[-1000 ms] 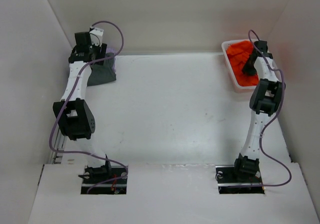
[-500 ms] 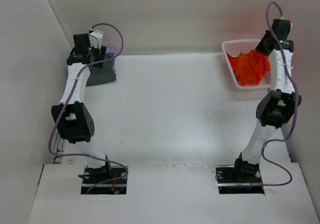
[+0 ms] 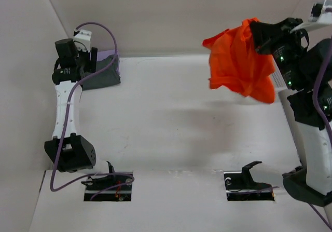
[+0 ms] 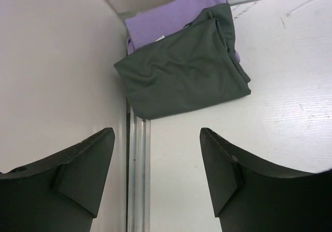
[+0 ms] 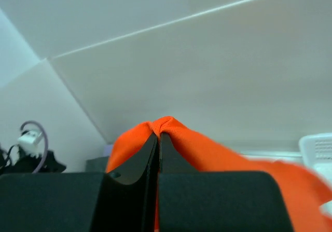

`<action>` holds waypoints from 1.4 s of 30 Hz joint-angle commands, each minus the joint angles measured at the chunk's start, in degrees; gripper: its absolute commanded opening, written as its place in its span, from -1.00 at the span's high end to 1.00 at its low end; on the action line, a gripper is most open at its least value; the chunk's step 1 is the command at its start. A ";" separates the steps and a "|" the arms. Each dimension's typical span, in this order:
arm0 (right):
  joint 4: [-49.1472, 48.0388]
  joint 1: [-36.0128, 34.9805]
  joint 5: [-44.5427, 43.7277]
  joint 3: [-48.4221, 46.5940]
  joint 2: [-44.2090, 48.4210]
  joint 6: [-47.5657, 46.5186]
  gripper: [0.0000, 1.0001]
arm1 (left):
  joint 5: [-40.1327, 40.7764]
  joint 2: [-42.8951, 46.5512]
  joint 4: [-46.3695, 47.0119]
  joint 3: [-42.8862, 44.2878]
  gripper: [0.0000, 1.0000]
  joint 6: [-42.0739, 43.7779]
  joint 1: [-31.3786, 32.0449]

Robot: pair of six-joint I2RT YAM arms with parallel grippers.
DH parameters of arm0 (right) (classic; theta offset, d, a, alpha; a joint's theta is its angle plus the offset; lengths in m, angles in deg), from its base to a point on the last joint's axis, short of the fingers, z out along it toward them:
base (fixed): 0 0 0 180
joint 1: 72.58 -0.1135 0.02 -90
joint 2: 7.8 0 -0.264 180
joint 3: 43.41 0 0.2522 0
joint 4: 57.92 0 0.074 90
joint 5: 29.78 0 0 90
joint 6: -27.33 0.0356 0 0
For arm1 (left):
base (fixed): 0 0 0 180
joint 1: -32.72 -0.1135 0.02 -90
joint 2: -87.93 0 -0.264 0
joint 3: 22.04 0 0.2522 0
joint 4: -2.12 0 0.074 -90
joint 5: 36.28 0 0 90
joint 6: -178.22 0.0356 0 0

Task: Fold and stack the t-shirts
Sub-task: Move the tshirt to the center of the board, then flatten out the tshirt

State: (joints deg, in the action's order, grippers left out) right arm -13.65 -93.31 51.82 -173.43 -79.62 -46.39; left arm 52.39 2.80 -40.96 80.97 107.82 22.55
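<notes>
Orange t-shirt [image 3: 237,66] hangs clamped in the right gripper [image 5: 158,138].

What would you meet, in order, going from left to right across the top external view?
First the left gripper → dark grey t-shirt → orange t-shirt → right gripper, shut on the orange t-shirt's top. The lavender t-shirt lies partly under the grey one, so it is left out.

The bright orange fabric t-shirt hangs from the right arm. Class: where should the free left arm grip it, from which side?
The bright orange fabric t-shirt dangles from the right gripper, jaws shut on its top fold. Probably best: its free lower-left corner, approached from the left, where the open left gripper is; that corner hangs clear above the table.
</notes>
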 commanded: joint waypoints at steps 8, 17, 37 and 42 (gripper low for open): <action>-11.68 -4.80 -0.84 36.79 -2.18 10.00 0.70 | -6.32 5.84 -1.17 -5.66 -0.34 -1.32 1.77; -13.89 -2.77 4.36 52.35 -1.50 12.02 -0.12 | -9.13 6.55 -9.87 -19.36 -0.33 2.90 13.19; -18.55 -14.55 2.07 70.65 -11.24 27.05 -0.59 | -11.16 -16.55 5.33 -22.90 -0.24 -4.57 38.51; -20.12 -14.56 5.23 71.97 -15.55 28.46 -0.31 | -10.89 -22.01 5.59 -22.28 0.06 -4.57 39.31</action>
State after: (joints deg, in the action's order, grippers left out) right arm -30.35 -107.19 55.14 -102.99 -93.45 -20.21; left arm 43.43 -16.54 -36.26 57.21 105.15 62.09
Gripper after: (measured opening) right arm 0.684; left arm 0.507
